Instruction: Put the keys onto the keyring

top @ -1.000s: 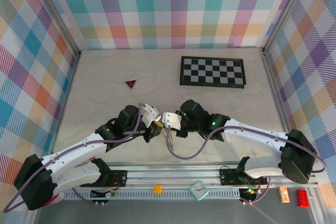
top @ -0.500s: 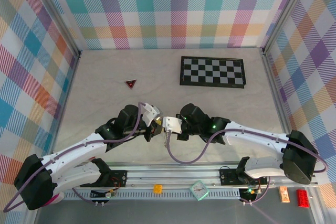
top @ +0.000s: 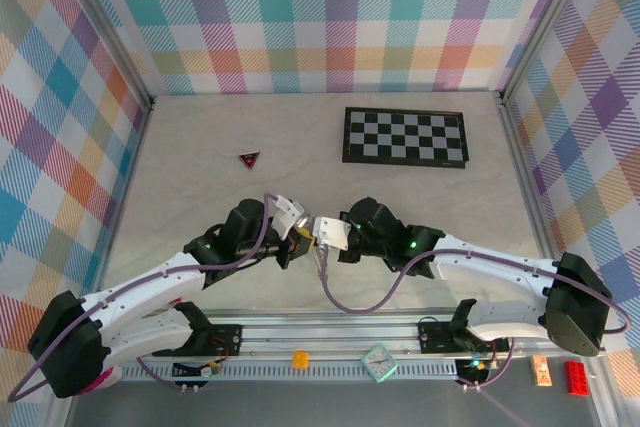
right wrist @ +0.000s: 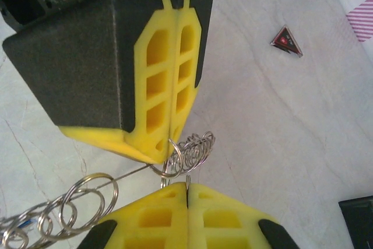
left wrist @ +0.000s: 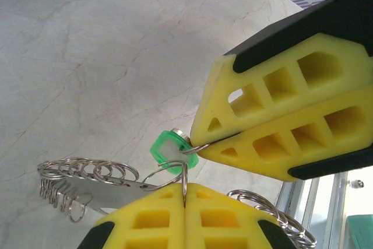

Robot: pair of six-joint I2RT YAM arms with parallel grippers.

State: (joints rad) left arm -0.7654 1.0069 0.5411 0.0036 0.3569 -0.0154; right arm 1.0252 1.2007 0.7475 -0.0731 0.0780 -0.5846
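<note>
Since the left arm's fingers [left wrist: 145,223] are clenched on the keyring [left wrist: 116,192] over the tabletop [left wrist: 87,56], with the mint-green key [left wrist: 170,147] just beside it, its small loop pinched in the right arm's fingers [left wrist: 280,86], the right should probably thread slowly while the left holds rigid, lest the wire slip.

The left tool [left wrist: 185,193] and the right tool [right wrist: 187,189] meet tip to tip over the middle of the bench [top: 200,147], toward its near side. A key [left wrist: 168,147] sits between their tips, touching the right tool's, and the keyring [left wrist: 119,189] runs beside the left tool. The triangle [top: 249,159] lies farther back and to the left. The checkerboard [top: 405,137] lies far right, close to the back wall.
</note>
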